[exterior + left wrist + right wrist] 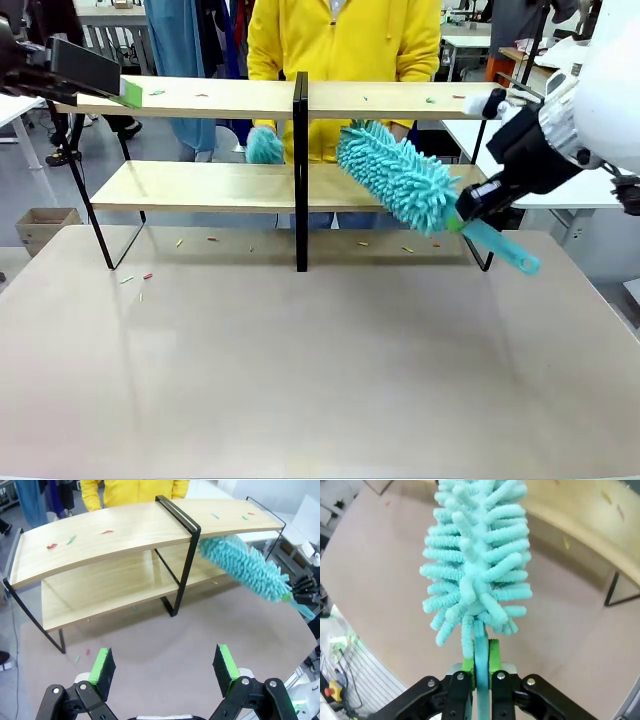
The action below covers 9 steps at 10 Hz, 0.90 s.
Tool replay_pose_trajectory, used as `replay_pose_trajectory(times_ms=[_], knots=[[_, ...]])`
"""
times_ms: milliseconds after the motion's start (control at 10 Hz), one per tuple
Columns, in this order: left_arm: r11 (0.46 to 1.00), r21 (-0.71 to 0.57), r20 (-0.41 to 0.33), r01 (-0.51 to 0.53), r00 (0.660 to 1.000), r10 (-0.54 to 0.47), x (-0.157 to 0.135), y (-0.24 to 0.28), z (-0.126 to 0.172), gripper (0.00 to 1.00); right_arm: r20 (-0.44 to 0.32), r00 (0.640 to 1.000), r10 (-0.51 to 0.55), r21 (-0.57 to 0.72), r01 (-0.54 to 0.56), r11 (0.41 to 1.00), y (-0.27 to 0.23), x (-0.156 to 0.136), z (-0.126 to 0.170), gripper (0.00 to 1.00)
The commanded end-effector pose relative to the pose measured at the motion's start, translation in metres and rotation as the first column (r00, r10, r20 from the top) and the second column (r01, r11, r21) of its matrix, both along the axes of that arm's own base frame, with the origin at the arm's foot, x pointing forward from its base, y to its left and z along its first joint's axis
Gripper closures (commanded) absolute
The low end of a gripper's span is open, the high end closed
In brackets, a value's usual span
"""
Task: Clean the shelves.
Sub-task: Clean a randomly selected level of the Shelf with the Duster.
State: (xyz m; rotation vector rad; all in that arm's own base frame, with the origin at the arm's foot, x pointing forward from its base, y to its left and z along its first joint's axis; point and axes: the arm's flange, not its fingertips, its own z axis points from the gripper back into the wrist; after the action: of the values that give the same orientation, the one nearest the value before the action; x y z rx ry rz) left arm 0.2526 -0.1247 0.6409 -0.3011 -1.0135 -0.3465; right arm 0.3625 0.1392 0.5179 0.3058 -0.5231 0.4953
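The sweeping step is judged to be in hand. A fluffy teal duster [395, 175] is clamped by its handle between the closed fingers of the right gripper [481, 652]. Its head is raised before the right half of the shelves [200, 185], below the top board; whether a board is touched cannot be told. The shelves are set at the far side of the table [320, 400], before a person in yellow [340, 40]. The left gripper [165, 665] is held wide apart and empty, by the left end of the top board. Coloured scraps [51, 545] are scattered on that board. Next, the head is to be laid on a board and drawn along it, clear of the centre post. The table is pale and smooth; other tables are seen far behind.
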Motion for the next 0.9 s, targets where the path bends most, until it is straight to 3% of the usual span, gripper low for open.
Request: replay_pose_trajectory(times_ms=[0,200,400,800], knots=[[1.0,-0.001,0.001,-0.004,1.0,0.004,0.0,0.001,0.0,0.0,0.068,0.997,0.038,0.075,-0.043,0.996,0.013,0.042,-0.022,0.88],[1.0,-0.001,0.001,-0.004,1.0,0.004,0.0,0.001,0.0,0.0,0.003,0.999,0.033,0.04,-0.033,0.999,0.02,0.069,-0.038,0.88],[1.0,-0.001,0.001,-0.004,1.0,0.004,0.0,0.001,0.0,0.0,-0.011,0.999,0.039,0.037,-0.039,0.999,0.024,0.079,-0.047,0.88],[1.0,-0.001,0.001,-0.004,1.0,0.004,0.0,0.001,0.0,0.0,-0.079,0.976,-0.204,-0.068,0.199,0.978,0.016,0.086,-0.041,0.88]])
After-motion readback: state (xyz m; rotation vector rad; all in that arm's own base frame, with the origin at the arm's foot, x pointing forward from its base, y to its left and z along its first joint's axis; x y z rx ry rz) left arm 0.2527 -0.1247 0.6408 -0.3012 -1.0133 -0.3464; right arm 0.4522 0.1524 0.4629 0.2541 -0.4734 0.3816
